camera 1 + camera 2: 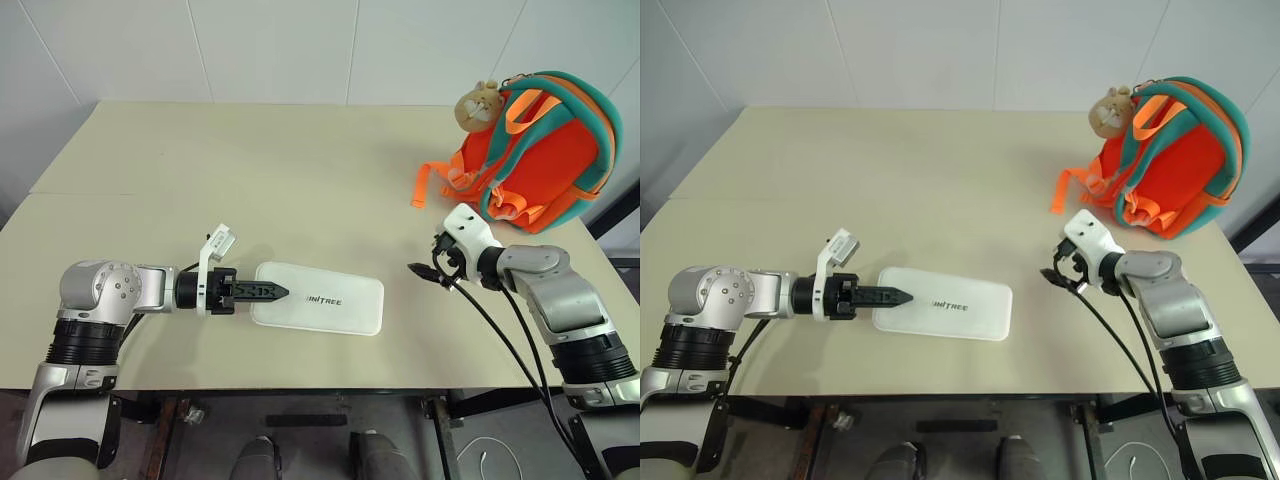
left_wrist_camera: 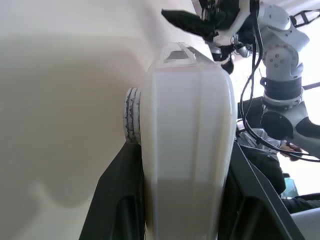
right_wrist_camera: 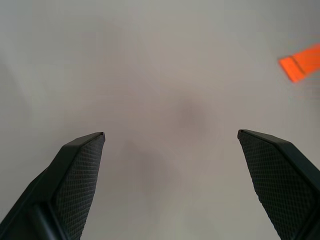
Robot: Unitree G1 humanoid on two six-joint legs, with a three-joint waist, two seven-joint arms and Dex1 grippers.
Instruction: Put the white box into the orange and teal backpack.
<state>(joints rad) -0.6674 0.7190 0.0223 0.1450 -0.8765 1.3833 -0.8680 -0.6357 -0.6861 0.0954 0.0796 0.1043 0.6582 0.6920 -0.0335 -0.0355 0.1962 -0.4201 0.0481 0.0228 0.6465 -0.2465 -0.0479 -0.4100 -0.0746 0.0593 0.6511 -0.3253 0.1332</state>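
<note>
On the tabletop (image 1: pixel 300 160), the orange and teal backpack (image 1: pixel 540 160) stands at the far right corner. The white box (image 1: pixel 320 298) lies near the front edge, its left end clamped between the left fingers (image 2: pixel 115 200). The right fingers (image 3: pixel 80 175) are spread wide, empty, beside the backpack.

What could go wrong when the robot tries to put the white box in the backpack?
1. The left gripper holds the white box only at one short end, so the long box could tip or slip out when lifted.
2. The orange and teal backpack stands far across the table near its edge, and no opening shows, so a push might topple it or shove it off.
3. The right gripper, jaws wide open, could snag the loose orange strap nearby.
</note>
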